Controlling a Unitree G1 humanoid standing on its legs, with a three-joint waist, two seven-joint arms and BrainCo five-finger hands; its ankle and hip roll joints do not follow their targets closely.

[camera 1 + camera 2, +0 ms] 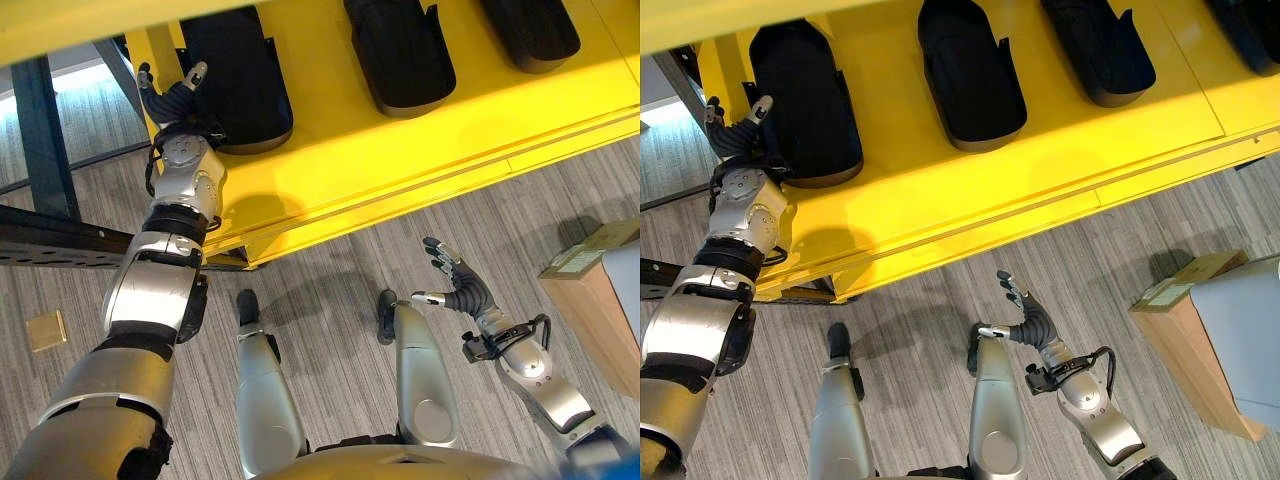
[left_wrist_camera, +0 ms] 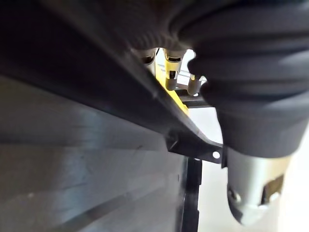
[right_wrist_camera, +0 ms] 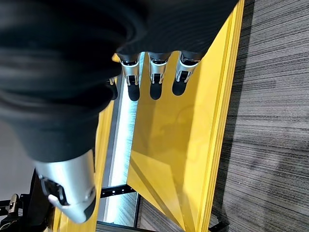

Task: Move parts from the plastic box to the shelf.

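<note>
While the yellow shelf (image 1: 970, 205) is broad, its outermost black part (image 1: 805, 100) sits near the end by the dark post (image 1: 45, 140), and the left hand (image 1: 170, 95), against that part's outer side with fingers spread, could nudge it askew. Four black parts line the shelf, the others inward, well apart. Below the shelf's front edge over the floor, the right hand (image 1: 1025, 315) hangs spread and empty; one cardboard box (image 1: 1185, 335) stands beyond it.

Nothing readable anywhere: the yellow shelf (image 1: 1040, 170) is bare of print, the black parts (image 1: 970, 70) on it carry no markings, and the label on the cardboard box (image 1: 1185, 350) at right is too small to read.
</note>
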